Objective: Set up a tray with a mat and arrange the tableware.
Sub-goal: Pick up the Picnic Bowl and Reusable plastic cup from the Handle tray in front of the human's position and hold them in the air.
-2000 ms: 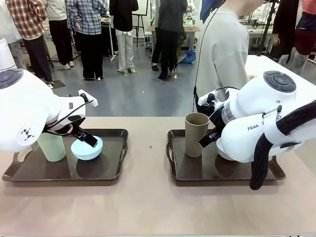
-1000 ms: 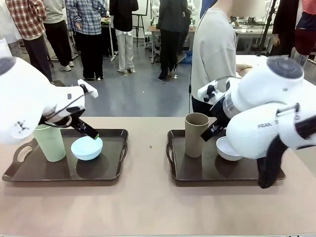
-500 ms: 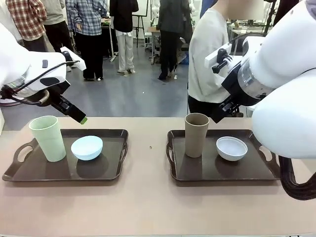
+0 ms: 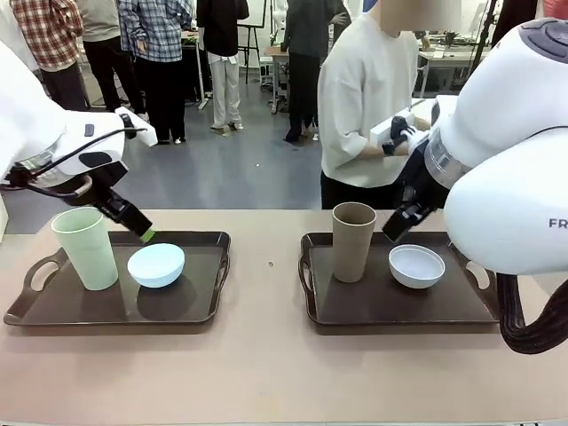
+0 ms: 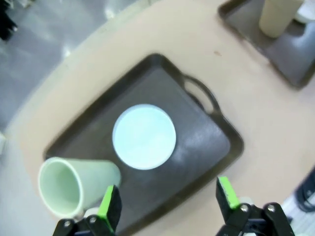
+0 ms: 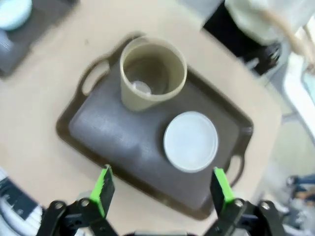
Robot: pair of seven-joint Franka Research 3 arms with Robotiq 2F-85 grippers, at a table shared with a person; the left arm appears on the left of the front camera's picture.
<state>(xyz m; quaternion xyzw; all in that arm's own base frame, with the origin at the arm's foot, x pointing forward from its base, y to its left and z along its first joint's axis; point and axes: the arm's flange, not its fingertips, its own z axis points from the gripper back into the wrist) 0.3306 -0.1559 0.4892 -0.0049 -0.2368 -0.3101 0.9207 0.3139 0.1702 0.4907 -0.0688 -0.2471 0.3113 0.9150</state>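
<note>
Up front, the left tray (image 4: 204,306) in the lower left carries the pale green tumbler (image 4: 86,248) with the light blue bowl (image 4: 156,264) just beside it. The right tray (image 4: 355,311) holds the taupe tumbler (image 4: 353,241) and the whitish bowl (image 4: 417,266). The left gripper (image 4: 142,232) hangs over the blue bowl's far rim, and the right gripper (image 4: 397,222) above the gap between tumbler and bowl. From the left wrist, both fingers stand spread wide and empty, the blue bowl at centre frame. From the right wrist, the fingers are likewise apart and hold nothing, above the tray.
</note>
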